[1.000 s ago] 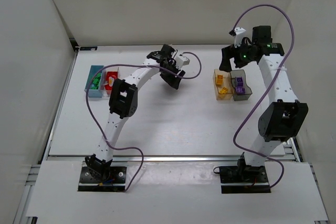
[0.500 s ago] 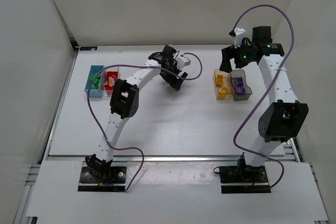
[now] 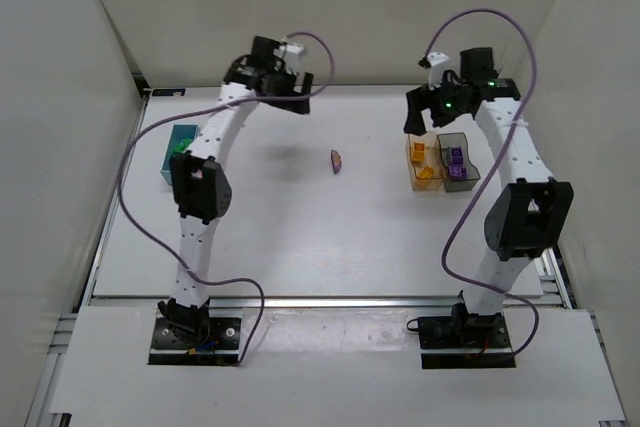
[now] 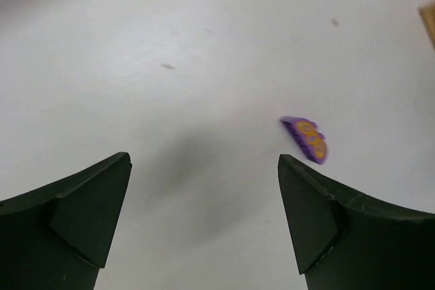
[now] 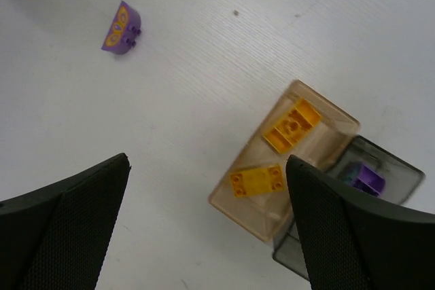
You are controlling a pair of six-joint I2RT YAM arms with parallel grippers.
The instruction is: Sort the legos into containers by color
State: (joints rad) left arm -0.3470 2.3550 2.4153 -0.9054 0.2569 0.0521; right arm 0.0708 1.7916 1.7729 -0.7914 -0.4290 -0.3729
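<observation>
One purple lego [image 3: 337,159] lies alone on the white table [image 3: 300,237], in the middle, between the two arms. From above it looks long and thin. Its long side runs from near to far, tipped a little. Its flat face is turned up and shows yellow rings, and little bumps stick out of one side. It touches nothing.

The left gripper [image 4: 204,161] hangs over the table, jaws wide apart, with nothing in them. The right gripper [image 5: 207,161] is wide apart and bare too, up over the orange bin [image 5: 329,123]. Two yellow legos [image 5: 292,125] lie in that bin. The grey bin [image 5: 391,161] touches it and holds two more purple legos [image 5: 367,178]. A blue bin [image 3: 175,137] sits far left, partly behind the left arm.
</observation>
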